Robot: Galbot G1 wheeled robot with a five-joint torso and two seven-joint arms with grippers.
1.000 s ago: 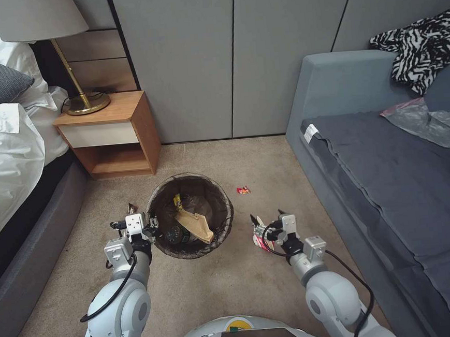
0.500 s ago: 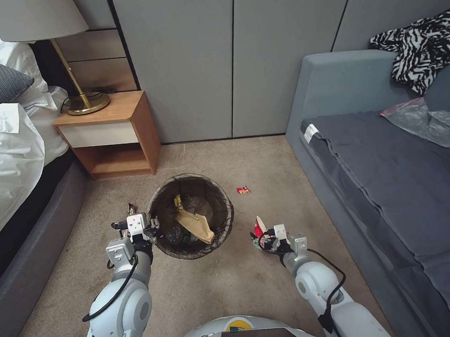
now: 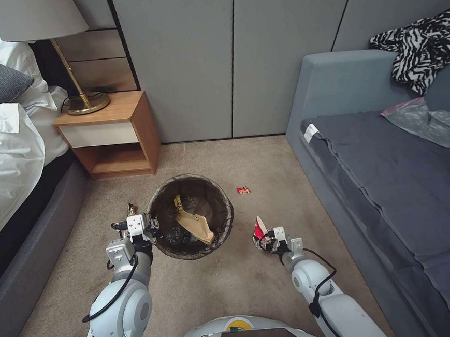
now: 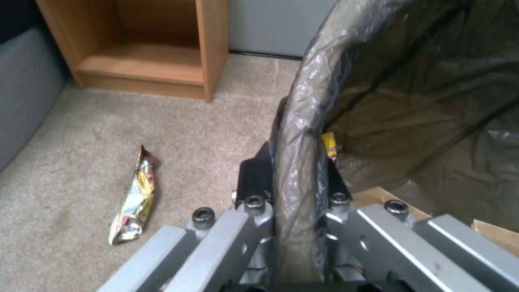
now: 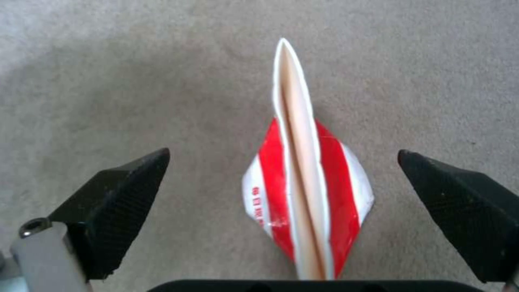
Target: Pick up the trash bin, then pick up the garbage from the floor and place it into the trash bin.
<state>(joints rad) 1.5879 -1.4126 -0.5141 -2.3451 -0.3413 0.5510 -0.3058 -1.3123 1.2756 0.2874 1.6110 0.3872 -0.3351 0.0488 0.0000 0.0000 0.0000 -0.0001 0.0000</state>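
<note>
The trash bin (image 3: 223, 204), lined with a dark bag, stands on the carpet and holds a tan paper bag (image 3: 195, 224), a bottle (image 3: 177, 236) and a yellow wrapper (image 3: 177, 201). My left gripper (image 3: 149, 229) is shut on the near-left part of its rim (image 4: 303, 121), one finger inside and one outside (image 4: 254, 182). A flattened red-and-white paper cup (image 3: 259, 228) sits on edge on the floor right of the bin. My right gripper (image 3: 266, 238) is low over it and open, the cup (image 5: 308, 182) between the spread fingers (image 5: 116, 202) without touching them.
A gold snack wrapper (image 4: 135, 194) lies on the carpet left of the bin (image 3: 131, 208), and a tiny red wrapper (image 3: 243, 190) to the right of it. A wooden nightstand (image 3: 129, 134) and bed flank the left, a grey sofa (image 3: 371, 178) the right.
My right arm has dropped lower and drawn in, bringing its gripper down around the paper cup. The left gripper and the bin have stayed put.
</note>
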